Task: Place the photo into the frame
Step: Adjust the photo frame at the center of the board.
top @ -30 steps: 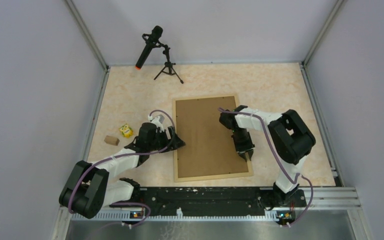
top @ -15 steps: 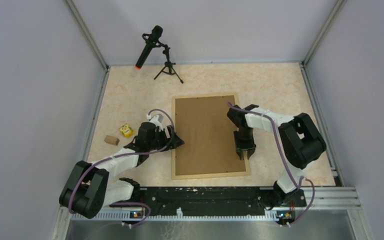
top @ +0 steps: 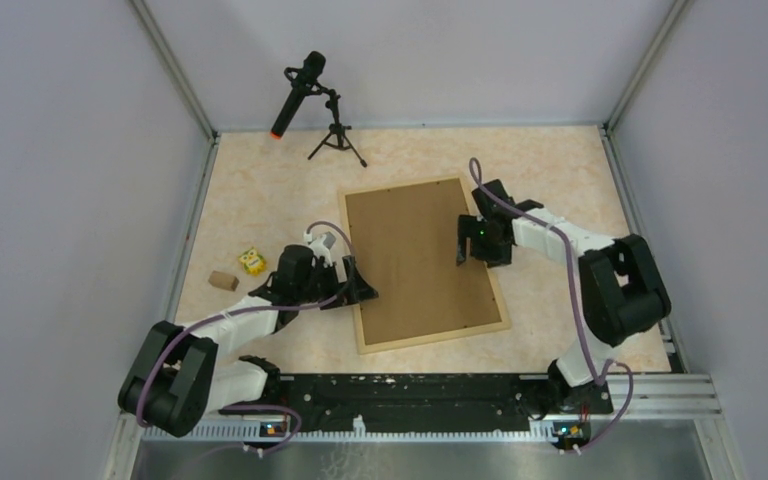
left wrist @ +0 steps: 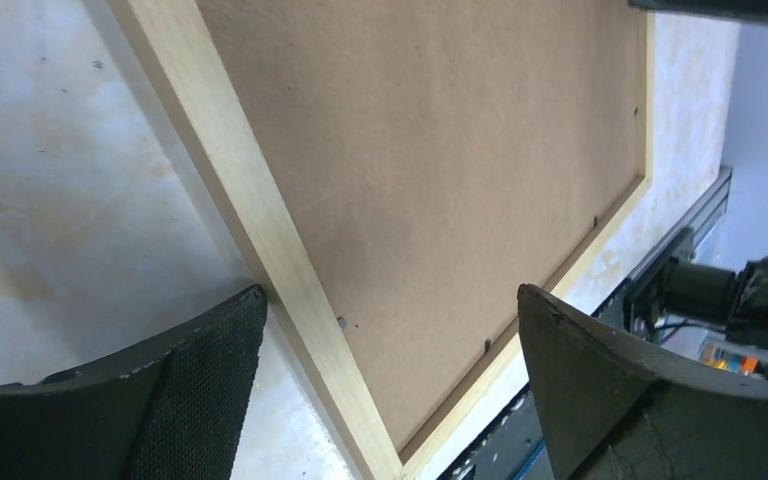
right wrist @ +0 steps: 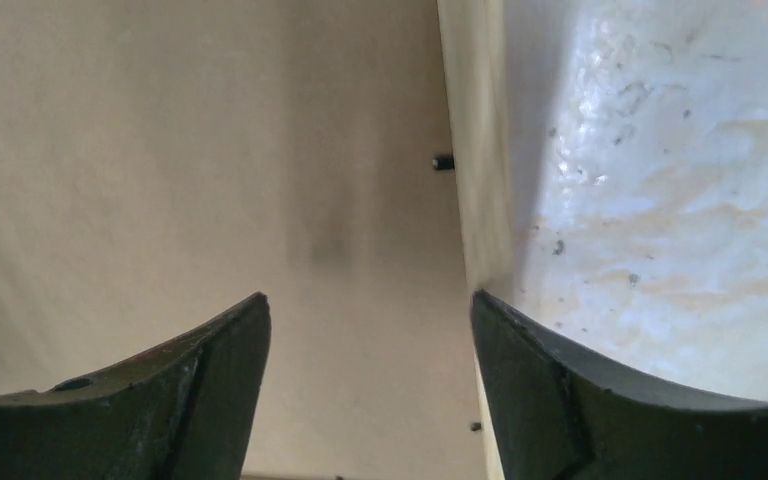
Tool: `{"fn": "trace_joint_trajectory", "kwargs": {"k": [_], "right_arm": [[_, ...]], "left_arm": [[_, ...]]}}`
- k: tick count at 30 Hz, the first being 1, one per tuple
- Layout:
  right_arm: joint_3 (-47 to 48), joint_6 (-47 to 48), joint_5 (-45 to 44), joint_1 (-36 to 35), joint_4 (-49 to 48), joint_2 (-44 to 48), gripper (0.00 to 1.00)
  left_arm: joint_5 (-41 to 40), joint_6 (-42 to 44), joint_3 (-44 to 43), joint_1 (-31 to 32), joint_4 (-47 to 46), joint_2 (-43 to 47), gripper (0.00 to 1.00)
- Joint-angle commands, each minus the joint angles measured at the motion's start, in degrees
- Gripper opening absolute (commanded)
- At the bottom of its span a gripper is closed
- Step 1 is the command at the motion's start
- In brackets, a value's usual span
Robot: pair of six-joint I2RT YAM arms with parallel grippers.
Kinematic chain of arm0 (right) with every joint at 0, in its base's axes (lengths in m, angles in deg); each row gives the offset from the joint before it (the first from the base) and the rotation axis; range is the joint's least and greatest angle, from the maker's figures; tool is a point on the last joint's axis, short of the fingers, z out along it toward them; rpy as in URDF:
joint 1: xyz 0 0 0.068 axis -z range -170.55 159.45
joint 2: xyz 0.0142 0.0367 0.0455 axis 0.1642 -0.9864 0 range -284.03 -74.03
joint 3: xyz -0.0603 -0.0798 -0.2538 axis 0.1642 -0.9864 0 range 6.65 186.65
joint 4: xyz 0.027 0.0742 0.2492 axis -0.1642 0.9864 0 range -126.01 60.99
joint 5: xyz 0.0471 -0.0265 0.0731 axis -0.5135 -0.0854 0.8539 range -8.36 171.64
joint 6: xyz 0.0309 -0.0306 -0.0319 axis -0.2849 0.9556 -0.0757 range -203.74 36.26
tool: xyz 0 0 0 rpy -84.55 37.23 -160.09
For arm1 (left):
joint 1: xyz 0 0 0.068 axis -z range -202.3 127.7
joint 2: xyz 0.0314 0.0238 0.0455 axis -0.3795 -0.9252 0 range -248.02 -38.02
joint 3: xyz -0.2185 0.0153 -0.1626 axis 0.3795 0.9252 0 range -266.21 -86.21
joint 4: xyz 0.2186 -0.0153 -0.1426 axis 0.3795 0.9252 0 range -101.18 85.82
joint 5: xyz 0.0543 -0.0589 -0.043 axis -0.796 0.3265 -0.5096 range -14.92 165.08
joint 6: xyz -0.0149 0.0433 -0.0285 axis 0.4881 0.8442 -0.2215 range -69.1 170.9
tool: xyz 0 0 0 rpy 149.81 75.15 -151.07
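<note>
Left gripper (top: 360,283): wide open, nothing held. Straddling the left rail of the frame (top: 435,338), with one finger (left wrist: 190,390) on the table (top: 260,200) side, just beside the rail, and the other over the brown backing board (top: 415,260). Contact between finger and rail: can't tell from the wrist view.

Right gripper (top: 463,243): fingers parted, nothing between them. Hanging over the board's right part, just inside the right rail. Small dark metal tab (right wrist: 443,161) at the rail's inner edge, ahead of the fingers.

Frame flat on the table, back side up, board seated inside the light wood rails. Skewed to the table edges, near end swung right. Roughly mid-table, between the two arms.

Photo: hidden in all three views, possibly under the board, no way to confirm.

Elsewhere: microphone on tripod (top: 300,95) at the far edge. Small yellow item (top: 252,261) and small brown block (top: 224,281) left of the left arm, well apart from the frame.
</note>
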Motion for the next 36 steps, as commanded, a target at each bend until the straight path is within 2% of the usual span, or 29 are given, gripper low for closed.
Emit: {"fn": "trace_joint_trajectory", "kwargs": {"k": [1,4,7,10,15,19,21,26,31,33,36], "right_arm": [[2.8,2.3,2.8,0.3,-8.2,-8.3,0.75],[5.8,3.3,6.1,0.3,-10.3,-12.2,0.75],[10.2,5.8,6.4,0.3,-10.1,-15.0,0.75],[16.5,8.7,5.3,0.3,-7.7,-17.9,0.75],[28.5,11.4,2.9,1.2,-0.6,-21.7,0.80],[31.3,11.3,-6.1,1.4,5.8,-18.7,0.84],[27.5,9.4,-11.4,1.5,7.5,-14.1,0.89],[13.0,2.5,-18.9,1.6,11.4,0.3,0.90],[0.7,-9.0,-22.1,2.1,16.9,15.2,0.87],[-4.0,-12.5,-20.8,3.3,16.5,20.4,0.84],[-11.7,-16.3,-16.0,6.3,11.8,25.8,0.77]], "left_arm": [[8.0,-1.1,-0.6,2.1,2.7,-2.4,0.98],[6.6,-4.0,-1.6,8.8,1.6,-2.6,0.99],[1.8,-8.4,-4.6,21.5,-1.4,-3.8,0.98],[-2.8,-11.3,-9.4,31.1,-4.5,-8.5,0.99],[-1.2,-11.1,-17.9,39.8,-8.8,-19.9,0.98],[2.1,-9.1,-16.2,40.6,-14.4,-17.6,0.98],[1.3,-5.8,-14.6,40.6,-13.2,-12.9,0.98],[-6.1,2.3,-11.5,40.3,-3.7,-0.1,0.98],[-14.4,3.6,-12.3,37.6,5.4,5.4,0.98],[-15.0,2.3,-13.0,34.3,8.1,5.3,0.98],[-11.7,0.5,-12.5,28.7,8.6,4.8,0.98]]}}
